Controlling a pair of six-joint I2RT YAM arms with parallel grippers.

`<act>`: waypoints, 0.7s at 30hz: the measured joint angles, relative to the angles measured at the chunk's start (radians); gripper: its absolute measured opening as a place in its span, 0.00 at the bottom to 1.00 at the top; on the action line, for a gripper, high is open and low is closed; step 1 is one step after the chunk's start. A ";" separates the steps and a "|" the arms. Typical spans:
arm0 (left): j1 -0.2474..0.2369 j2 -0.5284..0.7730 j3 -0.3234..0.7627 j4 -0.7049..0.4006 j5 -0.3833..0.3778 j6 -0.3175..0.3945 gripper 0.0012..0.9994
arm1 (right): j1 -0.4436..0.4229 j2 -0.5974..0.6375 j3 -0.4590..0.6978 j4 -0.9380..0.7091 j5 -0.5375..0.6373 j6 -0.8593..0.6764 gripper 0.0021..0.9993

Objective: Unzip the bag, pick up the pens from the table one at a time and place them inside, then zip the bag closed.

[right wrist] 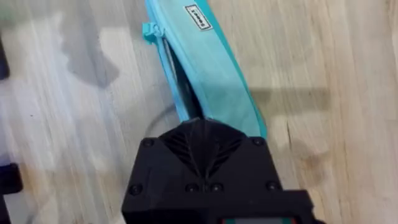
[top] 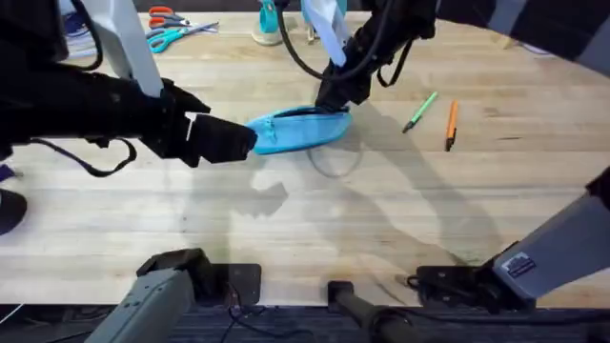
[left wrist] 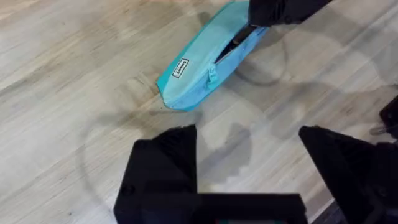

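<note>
R gripper (top: 334,95): down on the far end of the bag (top: 297,130), black fingers closed on its fabric beside the partly open zipper. L gripper (left wrist: 249,155): jaws spread, holding nothing, just short of the bag's near end, w/ the zipper pull (left wrist: 212,76) toward that end. Bag lies flat on the table (top: 286,229). Green pen (top: 419,110) and orange pen (top: 451,125) lie side by side, apart, beyond the R gripper, well clear of the bag.

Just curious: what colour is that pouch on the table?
Light blue bag, clearest in the left wrist view.
</note>
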State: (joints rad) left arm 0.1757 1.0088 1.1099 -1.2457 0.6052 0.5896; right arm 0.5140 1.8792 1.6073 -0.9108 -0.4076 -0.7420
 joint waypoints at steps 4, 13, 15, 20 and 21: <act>0.000 0.000 0.000 0.000 0.000 0.000 1.00 | 0.001 0.040 0.000 0.002 0.000 0.000 0.03; 0.000 0.000 0.000 0.000 0.000 0.000 1.00 | 0.003 0.100 0.000 0.002 -0.001 0.000 0.03; 0.000 0.000 0.000 0.000 0.000 0.000 1.00 | 0.003 0.100 0.000 0.002 -0.001 0.000 0.03; 0.000 0.000 0.000 0.000 0.000 0.000 1.00 | 0.003 0.100 0.000 0.002 0.000 0.000 0.09; 0.000 0.000 0.000 0.000 0.000 0.000 1.00 | 0.003 0.101 0.000 0.001 0.000 -0.001 0.12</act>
State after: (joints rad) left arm 0.1757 1.0088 1.1099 -1.2457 0.6052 0.5896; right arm 0.5171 1.9797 1.6073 -0.9093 -0.4080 -0.7425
